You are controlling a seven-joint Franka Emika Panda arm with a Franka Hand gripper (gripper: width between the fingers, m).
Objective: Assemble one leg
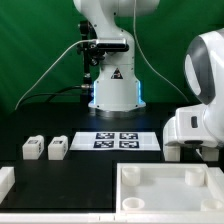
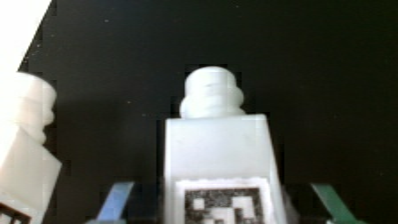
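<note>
Leg (image 2: 221,150) between fingers (image 2: 118,200) of gripper (image 2: 221,208), rounded tip pointing away, black table (image 2: 302,60) behind. Dark gap beside each finger: cannot tell if clamped or only straddling. If loose, risk of tilt or drop, or knock against white piece (image 2: 25,150) near.

In the wrist view the leg (image 2: 222,140) is soft and out of focus. Its tag (image 2: 221,203) runs off the picture's edge and its pattern cannot be read. Of the gripper (image 2: 222,214) only slivers of the fingers (image 2: 118,200) show, so where they touch the leg cannot be told. A blurred white piece (image 2: 25,140) is cut by the edge. In the exterior view the arm (image 1: 200,90) and the panel (image 1: 170,185) are cropped at the right. The tags on the loose legs (image 1: 31,148) (image 1: 57,148) are too small to read.
</note>
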